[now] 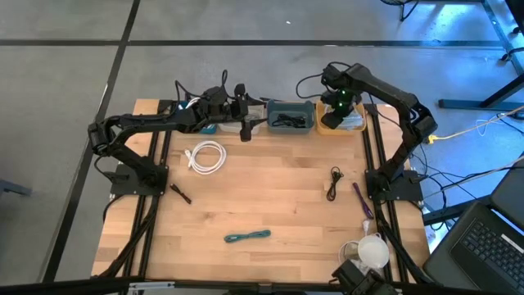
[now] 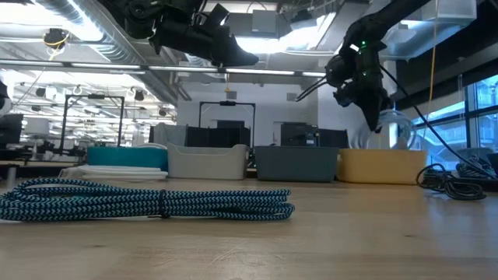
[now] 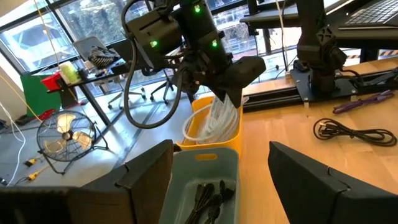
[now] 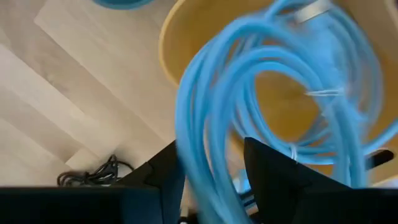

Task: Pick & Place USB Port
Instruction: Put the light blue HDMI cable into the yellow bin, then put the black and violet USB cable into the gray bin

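- Two arms are reaching over the far edge of the tabletop (image 1: 270, 197), where a row of bins is sitting.
- The right gripper (image 1: 340, 105) is hanging over the yellow bin (image 1: 327, 124) at the right end of the row, and its fingers are pinching a coil of pale cable (image 4: 249, 106) between them.
- In the right wrist view that coil is dangling above the bin's round yellow opening; in the left wrist view it is showing as white loops (image 3: 221, 118) hanging from the gripper down into the bin.
- The left gripper (image 1: 242, 115) is hovering beside the grey bin (image 1: 291, 127), its fingers (image 3: 311, 180) partly open and holding nothing.
- The grey bin is sitting just left of the yellow one and is holding a bundle of black cable (image 3: 208, 196).
- A teal bin (image 2: 128, 158) and a white bin (image 2: 206, 162) are standing further left in the same row in the low view.
- Several cables are lying loose on the tabletop: a white coiled cable (image 1: 206, 157) near the left arm, a black cable (image 1: 333, 182) and a purple cable (image 1: 361, 197) near the right arm's base, and a teal braided cable (image 1: 247, 236) toward the near edge.
- A small dark item (image 1: 181, 193) is lying below the white coil; what it is cannot be told.
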